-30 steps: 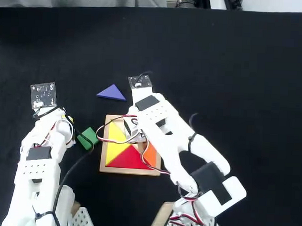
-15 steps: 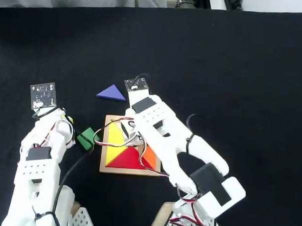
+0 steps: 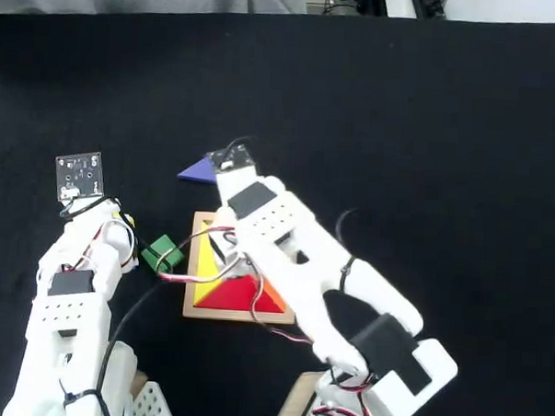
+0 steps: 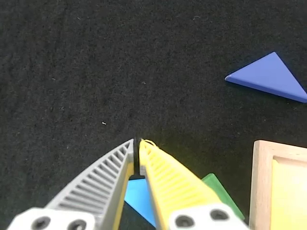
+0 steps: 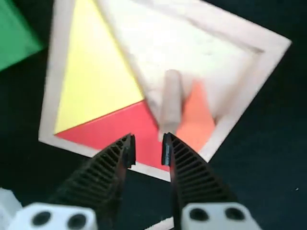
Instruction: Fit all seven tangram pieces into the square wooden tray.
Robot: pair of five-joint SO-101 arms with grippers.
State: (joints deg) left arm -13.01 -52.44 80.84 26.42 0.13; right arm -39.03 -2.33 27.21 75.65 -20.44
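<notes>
The square wooden tray (image 3: pixel 194 306) (image 5: pixel 230 28) holds a yellow triangle (image 5: pixel 96 86), a red triangle (image 5: pixel 120 129) and an orange piece (image 5: pixel 196 120); much of its floor is bare wood. A pale, blurred bit (image 5: pixel 170 98) lies beside the orange piece. My right gripper (image 5: pixel 146 146) hangs over the red triangle, slightly open and holding nothing. The right arm (image 3: pixel 259 216) covers the tray's far right part. A blue triangle (image 3: pixel 196 171) (image 4: pixel 271 77) lies beyond the tray. A green piece (image 3: pixel 162 255) (image 4: pixel 218 191) sits left of it. My left gripper (image 4: pixel 136 143) is shut, with a light blue piece (image 4: pixel 139 201) under its fingers.
Everything rests on a black cloth. The left arm (image 3: pixel 72 282) stands at the left, with its wrist board (image 3: pixel 79 175) raised. The right arm's base (image 3: pixel 391 360) is at the near edge. Open cloth spreads to the far side and to the right.
The right arm has swung left across the tray, so its wrist board now overlaps the blue triangle's corner. The left arm has not moved.
</notes>
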